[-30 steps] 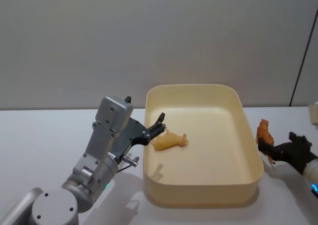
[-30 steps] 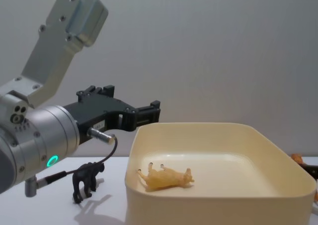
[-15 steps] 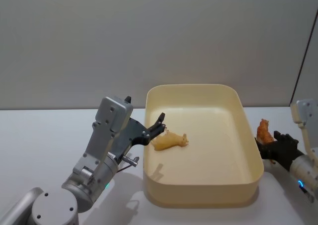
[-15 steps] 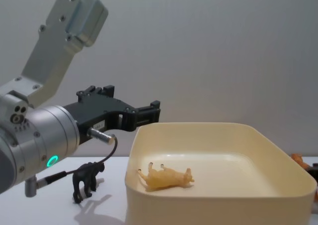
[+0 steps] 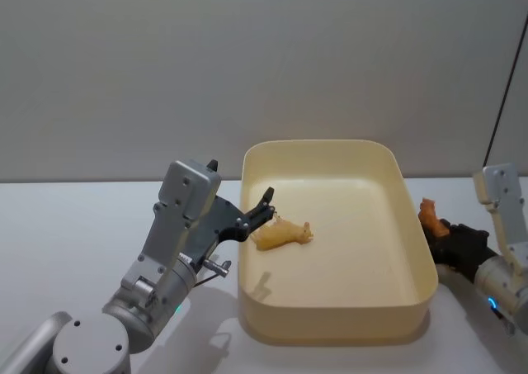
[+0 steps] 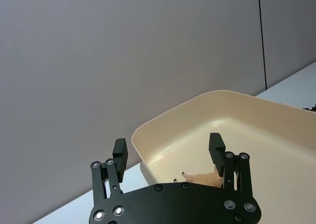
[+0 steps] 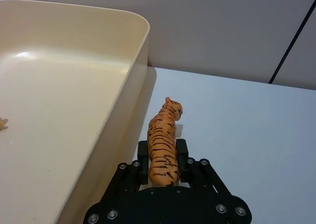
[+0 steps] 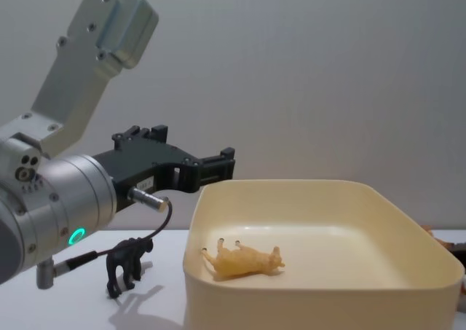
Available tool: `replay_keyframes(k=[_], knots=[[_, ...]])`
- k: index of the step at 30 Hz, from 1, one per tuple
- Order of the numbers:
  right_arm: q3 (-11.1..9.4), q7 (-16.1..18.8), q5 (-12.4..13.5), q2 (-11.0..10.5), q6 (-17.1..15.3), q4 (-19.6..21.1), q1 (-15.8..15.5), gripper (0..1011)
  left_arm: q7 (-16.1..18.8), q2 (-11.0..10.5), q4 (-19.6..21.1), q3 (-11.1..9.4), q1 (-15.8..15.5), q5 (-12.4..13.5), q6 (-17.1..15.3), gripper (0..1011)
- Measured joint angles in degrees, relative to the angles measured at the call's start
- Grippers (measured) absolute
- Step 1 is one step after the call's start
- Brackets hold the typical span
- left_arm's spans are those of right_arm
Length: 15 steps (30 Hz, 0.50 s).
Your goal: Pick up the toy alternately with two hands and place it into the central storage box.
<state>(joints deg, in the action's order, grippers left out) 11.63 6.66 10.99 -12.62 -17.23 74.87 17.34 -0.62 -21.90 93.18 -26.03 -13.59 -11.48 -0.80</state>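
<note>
Left arm [image 8: 51, 199], silver with a green ring lit, is extended forward, the left gripper [image 5: 264, 206] level, fingers spread wide and empty; right arm [image 5: 505, 279] sits low, the right gripper [image 7: 162, 155] clamped on the tiger toy [image 7: 163, 132].

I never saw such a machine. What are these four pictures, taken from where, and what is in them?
This is a two-armed robot; each arm ends in a two-finger tool. Pictures: one from its head, one from its chest, two from its wrists. On the table stands a cream box with a pale toy animal inside. The left tool is open above the box's left rim. The right tool grips a toy tiger beside its right wall. A black toy animal stands left of it.
</note>
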Motion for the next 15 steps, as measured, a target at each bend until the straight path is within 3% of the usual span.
replay_keyframes(k=[9, 15], knots=[[-0.07, -0.10, -0.18, -0.17, 0.32, 0.26, -0.32, 306, 0.00, 0.00, 0.00, 0.00, 0.00, 0.00, 0.00, 1001], [-0.64, -0.83, -0.57, -1.25, 1.38, 3.06, -2.43, 306, 0.00, 0.00, 0.00, 0.00, 0.00, 0.00, 0.00, 1001]])
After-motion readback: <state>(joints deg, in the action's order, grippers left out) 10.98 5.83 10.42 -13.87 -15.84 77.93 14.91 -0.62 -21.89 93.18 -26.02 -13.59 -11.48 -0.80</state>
